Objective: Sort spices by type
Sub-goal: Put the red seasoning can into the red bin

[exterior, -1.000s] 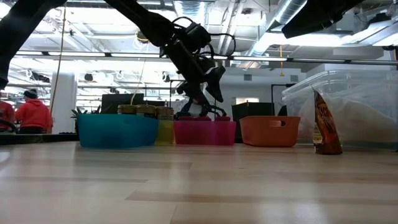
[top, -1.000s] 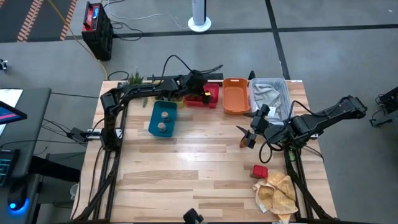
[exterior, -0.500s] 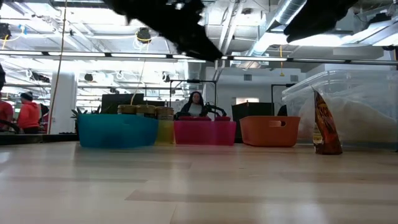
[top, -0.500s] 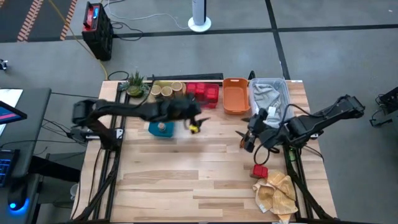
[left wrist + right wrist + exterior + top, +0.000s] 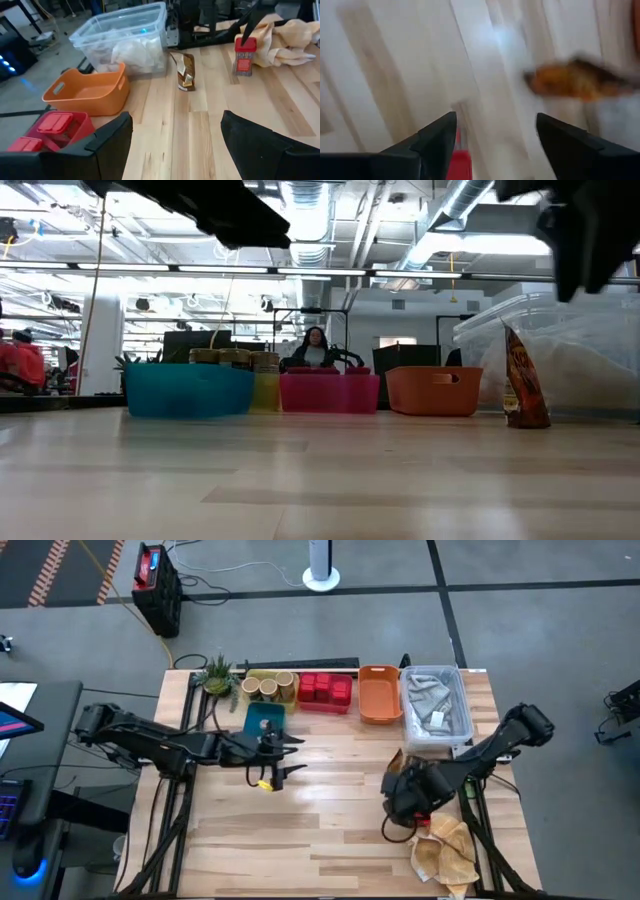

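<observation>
A red spice box point(image 5: 243, 57) stands on the table beside the yellowish paper wad point(image 5: 445, 850). My right gripper point(image 5: 402, 802) is open and hangs over that box, which shows red between its fingers point(image 5: 459, 165). The thin brown packet point(image 5: 394, 759) stands upright on its bottom edge just beyond, also seen in the left wrist view point(image 5: 186, 72). My left gripper point(image 5: 290, 758) is open over bare wood, near the teal tray point(image 5: 262, 720). Tan jars sit in the yellow tray point(image 5: 265, 687) and red boxes in the red tray point(image 5: 325, 690). My right gripper comes at the red box from above with one dark finger point(image 5: 248, 27) at the box's top. Whether it touches the box cannot be told. The box stands upright on the table.
An orange tray point(image 5: 378, 693) and a clear bin point(image 5: 435, 705) with cloth in it line the far edge, with a small plant point(image 5: 217, 672) at its left end. Bare wood lies between the two arms and along the near edge. People show in the room behind point(image 5: 315, 345).
My left gripper has drawn back from the red tray toward the table's near left and is now beside the teal tray. My right gripper has swung away from the brown packet toward the near edge and has come down over the red box. The packet has stayed standing.
</observation>
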`<action>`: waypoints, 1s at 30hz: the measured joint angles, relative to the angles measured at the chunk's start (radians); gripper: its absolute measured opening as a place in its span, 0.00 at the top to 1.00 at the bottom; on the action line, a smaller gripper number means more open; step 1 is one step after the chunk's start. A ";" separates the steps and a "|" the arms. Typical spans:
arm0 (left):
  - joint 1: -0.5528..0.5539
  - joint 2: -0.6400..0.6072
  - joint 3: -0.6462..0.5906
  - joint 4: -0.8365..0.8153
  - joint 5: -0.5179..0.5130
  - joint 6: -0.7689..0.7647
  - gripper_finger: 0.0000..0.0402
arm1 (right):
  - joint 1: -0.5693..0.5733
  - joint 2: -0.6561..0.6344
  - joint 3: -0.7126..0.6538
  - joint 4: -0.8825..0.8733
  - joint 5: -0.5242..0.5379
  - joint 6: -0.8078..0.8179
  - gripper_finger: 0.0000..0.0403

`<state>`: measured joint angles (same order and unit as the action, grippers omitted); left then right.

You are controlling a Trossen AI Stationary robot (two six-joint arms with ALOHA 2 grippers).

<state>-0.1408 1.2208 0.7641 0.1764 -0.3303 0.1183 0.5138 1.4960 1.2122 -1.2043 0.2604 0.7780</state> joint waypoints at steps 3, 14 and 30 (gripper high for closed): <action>-0.011 -0.012 -0.001 -0.004 -0.009 0.004 0.28 | 0.050 0.014 0.004 -0.035 -0.047 0.078 0.25; -0.009 -0.011 -0.002 -0.015 -0.011 -0.013 0.28 | 0.219 0.002 -0.006 -0.010 -0.092 0.294 0.22; -0.009 -0.011 -0.001 -0.005 -0.018 -0.029 0.28 | 0.218 0.128 -0.006 -0.085 -0.087 0.244 0.03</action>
<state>-0.1493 1.2098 0.7627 0.1716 -0.3484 0.0897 0.7318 1.6241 1.2064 -1.2893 0.1736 1.0219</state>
